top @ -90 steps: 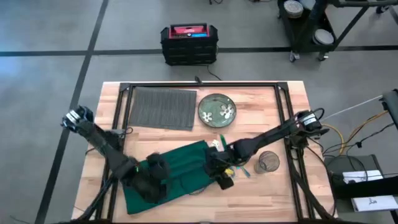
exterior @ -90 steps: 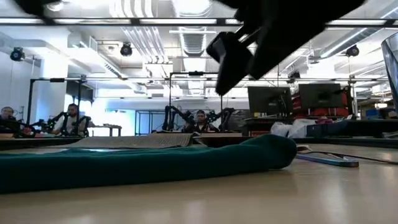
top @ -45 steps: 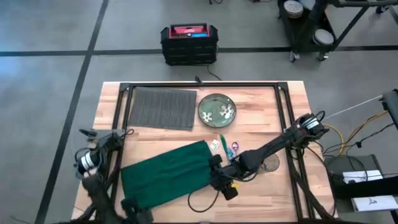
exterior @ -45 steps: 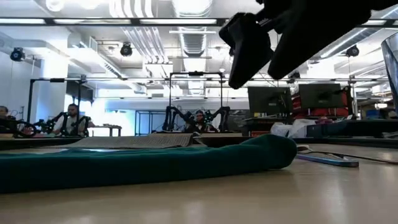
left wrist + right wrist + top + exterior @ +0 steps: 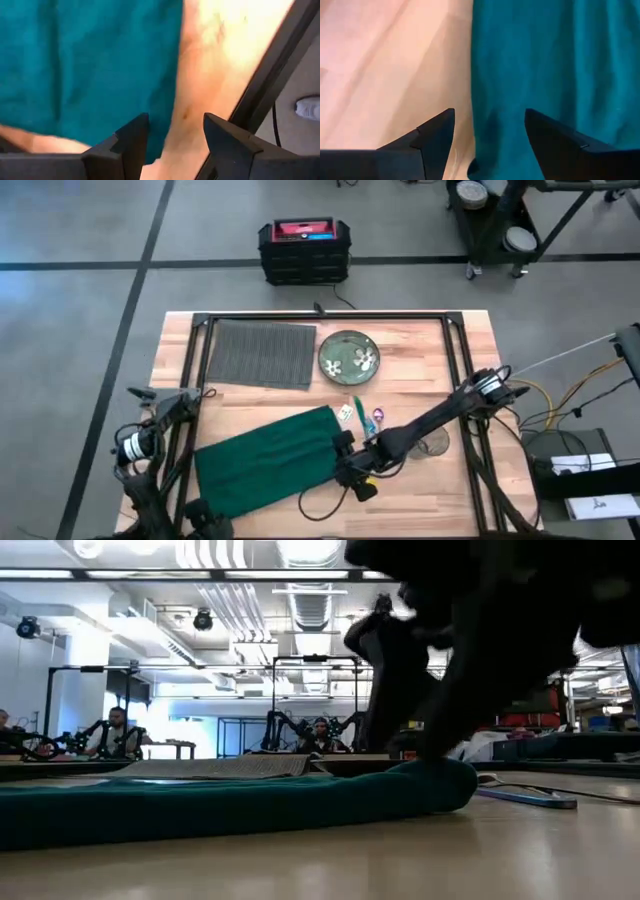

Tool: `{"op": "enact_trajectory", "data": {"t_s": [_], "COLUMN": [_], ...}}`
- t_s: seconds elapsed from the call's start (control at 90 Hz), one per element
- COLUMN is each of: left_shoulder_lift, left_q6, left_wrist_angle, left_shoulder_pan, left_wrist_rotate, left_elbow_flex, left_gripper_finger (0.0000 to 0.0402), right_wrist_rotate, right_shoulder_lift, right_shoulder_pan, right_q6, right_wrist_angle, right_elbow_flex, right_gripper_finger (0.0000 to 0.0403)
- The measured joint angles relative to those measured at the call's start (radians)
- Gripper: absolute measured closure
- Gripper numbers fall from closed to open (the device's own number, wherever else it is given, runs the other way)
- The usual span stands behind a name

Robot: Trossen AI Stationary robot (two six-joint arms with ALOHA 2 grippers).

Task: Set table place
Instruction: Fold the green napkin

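On the table, the dark grey ribbed placemat lies at the far left. A green plate with white flowers sits beside it. A dark green napkin lies spread flat near the front edge, also in the low view. My right gripper is open, low over the napkin's right edge, one finger over cloth and one over wood. My left gripper is open at the near left, at the napkin's near left corner, with the cloth's edge lying between its fingers. My right gripper comes down from above at the napkin's right edge. In the low view its dark fingers reach down to the cloth, but they are blurred there. I cannot tell whether they touch it.
Cutlery lies between the napkin and the plate, and a clear glass stands to the right under my right arm. Black frame rails run along the table's sides and back. A black and red case stands on the floor beyond.
My left gripper has drawn back toward the table's near left corner. The napkin still lies spread flat. My right gripper has moved down and slightly left toward the napkin's right edge.
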Motion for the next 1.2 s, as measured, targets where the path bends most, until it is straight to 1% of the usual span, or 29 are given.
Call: {"op": "enact_trajectory", "data": {"t_s": [0.189,0.356,0.5,0.678,0.733,0.8,0.867,0.911,0.978,1.056,1.1,1.2], "left_shoulder_lift": [-0.006,-0.008,-0.011,-0.010,-0.009,-0.009,-0.008,-0.008,-0.007,-0.013,-0.019,-0.024], "left_q6": [-0.026,-0.023,-0.023,-0.022,-0.022,-0.023,-0.026,-0.034,-0.052,-0.061,-0.070,-0.080], "left_wrist_angle": [0.016,0.029,0.065,0.078,0.078,0.080,0.079,0.072,0.068,0.067,0.061,0.051], "left_shoulder_pan": [0.000,-0.001,-0.001,-0.001,-0.001,0.000,0.001,0.001,0.001,0.003,0.004,0.005], "left_wrist_rotate": [0.004,-0.009,-0.019,-0.032,-0.034,-0.036,-0.045,-0.057,-0.074,-0.069,-0.063,-0.058], "left_elbow_flex": [-0.040,-0.058,-0.096,-0.114,-0.115,-0.121,-0.127,-0.130,-0.133,-0.131,-0.121,-0.078], "left_gripper_finger": [0.0237,0.0255,0.0271,0.0296,0.0311,0.0339,0.0375,0.0391,0.0394,0.0399,0.0400,0.0401], "right_wrist_rotate": [0.069,0.072,0.074,0.137,0.147,0.164,0.168,0.170,0.170,0.170,0.176,0.183], "right_shoulder_lift": [0.010,0.016,0.062,0.087,0.088,0.088,0.089,0.089,0.090,0.084,0.078,0.061], "right_shoulder_pan": [0.003,0.003,0.003,0.008,0.008,0.007,0.005,0.005,0.006,0.009,0.017,0.048], "right_q6": [-0.002,-0.003,-0.004,-0.010,-0.009,-0.010,-0.011,-0.012,-0.002,0.021,0.036,0.084], "right_wrist_angle": [-0.001,0.005,0.003,-0.024,-0.029,-0.034,-0.038,-0.040,-0.045,-0.057,-0.066,-0.106], "right_elbow_flex": [0.001,0.001,-0.001,0.003,0.003,0.003,0.002,0.002,0.001,-0.001,-0.002,-0.004], "right_gripper_finger": [0.0185,0.0184,0.0186,0.0203,0.0214,0.0237,0.0268,0.0294,0.0338,0.0385,0.0394,0.0391]}}
